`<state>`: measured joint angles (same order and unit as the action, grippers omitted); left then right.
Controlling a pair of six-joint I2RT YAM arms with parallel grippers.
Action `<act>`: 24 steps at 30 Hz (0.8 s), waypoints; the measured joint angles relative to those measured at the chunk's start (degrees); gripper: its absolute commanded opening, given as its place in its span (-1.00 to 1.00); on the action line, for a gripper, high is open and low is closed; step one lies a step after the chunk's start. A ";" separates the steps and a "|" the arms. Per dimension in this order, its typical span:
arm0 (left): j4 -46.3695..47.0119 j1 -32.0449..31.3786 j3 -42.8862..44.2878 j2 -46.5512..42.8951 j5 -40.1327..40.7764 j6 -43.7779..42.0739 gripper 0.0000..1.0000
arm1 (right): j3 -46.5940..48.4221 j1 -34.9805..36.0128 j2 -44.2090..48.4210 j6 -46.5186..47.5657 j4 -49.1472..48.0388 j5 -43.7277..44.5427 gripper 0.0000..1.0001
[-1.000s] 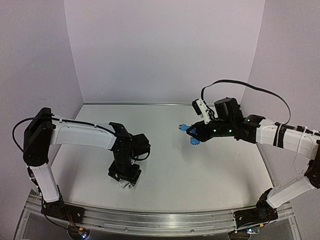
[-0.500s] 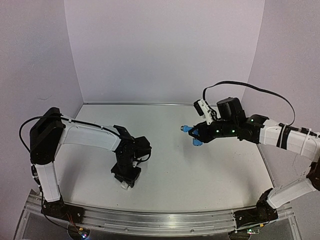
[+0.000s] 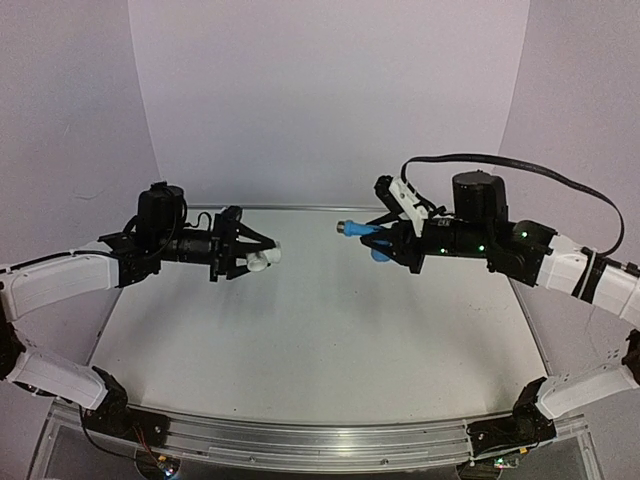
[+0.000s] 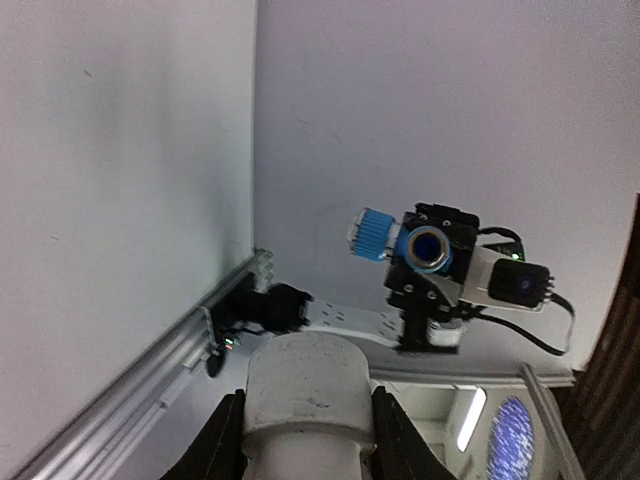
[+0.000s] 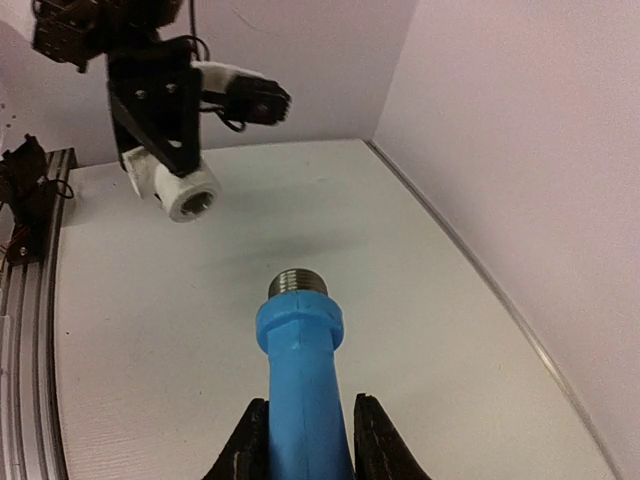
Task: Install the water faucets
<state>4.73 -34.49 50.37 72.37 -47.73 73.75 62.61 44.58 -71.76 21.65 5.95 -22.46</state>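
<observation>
Both parts are off the table (image 3: 330, 340), held in the air facing each other and well apart.

Left gripper (image 3: 255, 258): clamped around the white fitting (image 3: 270, 259). From the left wrist I see a finger on each flank of its body, with the open end poking out ahead of the tips.

Right gripper (image 3: 386, 241): closed on the blue tap (image 3: 358, 229). The right wrist shows the fingers pinching the blue shank low down, with the collar and the silvery threaded end free out front.

Handling, my read:
- Both pieces look small, light and rigid, so weight is no worry.
- The fitting is a smooth round plastic barrel. I expect it to spin or creep in the pads once torque comes on, so it wants a firm squeeze across the middle and its mouth left clear.
- The tap's shank is also smooth. The faceted collar looks like the better purchase if it starts to turn.
- Stay off the metal threads.

Alignment:
- From the right wrist, the fitting's mouth sits up and left of the thread's line.
- From the left wrist, the tap sits above and right of the fitting.
- The axes are not yet matched, and I judge cross-threading the main risk with plastic on metal.
</observation>
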 measured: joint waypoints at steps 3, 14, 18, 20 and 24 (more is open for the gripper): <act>10.29 -0.10 -0.45 0.29 -5.91 9.44 -1.00 | 5.90 4.29 -1.75 4.38 0.22 -1.45 -1.00; 20.03 2.26 5.52 3.55 -19.29 18.22 -1.00 | 13.90 8.17 -7.15 9.83 2.67 -6.92 -1.00; 20.40 2.24 5.57 3.55 -21.64 18.15 -1.00 | 13.90 8.17 -7.46 9.85 3.28 -7.75 -1.00; 20.39 2.26 5.82 3.56 -22.18 18.07 -0.99 | 13.90 8.17 -7.98 9.82 3.29 -8.02 -1.00; 20.44 2.26 6.59 3.57 -22.77 18.00 -1.00 | 14.08 8.17 -9.73 9.51 3.23 -8.34 -1.00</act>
<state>25.17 -32.23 56.96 75.94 -70.50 91.75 76.69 52.75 -81.49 31.16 9.18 -30.80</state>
